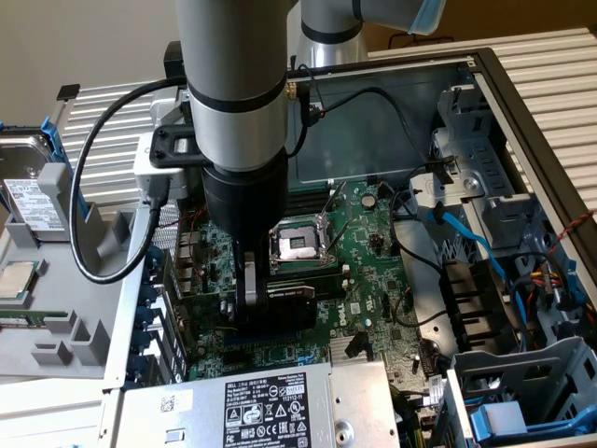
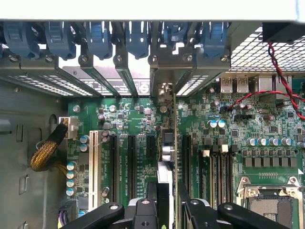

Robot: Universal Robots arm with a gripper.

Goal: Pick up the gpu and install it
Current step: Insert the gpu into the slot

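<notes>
Open computer case (image 1: pixel 522 70), lying on its side, lid off.

Exterior view's left: grey plastic fixture (image 1: pixel 56 280) outside the case, holding a hard drive (image 1: pixel 26 191) upright and a processor chip (image 1: pixel 17 280). A black cable (image 1: pixel 84 215) loops down from the arm across this side.

Case wall at the exterior view's left: row of rear expansion slots with blue retention clips (image 2: pixel 136 36). Room is tight here; slot dividers sit close on both sides of the card's bracket end.

Centre: green motherboard (image 1: pixel 368 252) on the case floor. Empty CPU socket (image 1: pixel 297 245) just beside the gripper, toward the exterior view's right. Power supply (image 1: pixel 270 406) with a white-printed label bounds the near edge.

Gpu (image 1: pixel 289 303): held on edge, black shroud facing the exterior view's near side, low over the board among the black expansion slots (image 2: pixel 131 160). In the wrist view the gpu (image 2: pixel 166 157) runs edge-on from the fingers (image 2: pixel 145 210) to the rear wall, its silver bracket at a slot opening.

Gripper (image 1: pixel 250 294): jaws closed on the gpu, one finger each side, pointing straight down.

Arm (image 1: pixel 233 84): wrist vertical, descending from above into the case.

Exterior view's right: drive cage (image 1: pixel 485 168), blue cables (image 1: pixel 476 247), a further grey bay (image 1: pixel 522 392); open floor lies between the board and these.
</notes>
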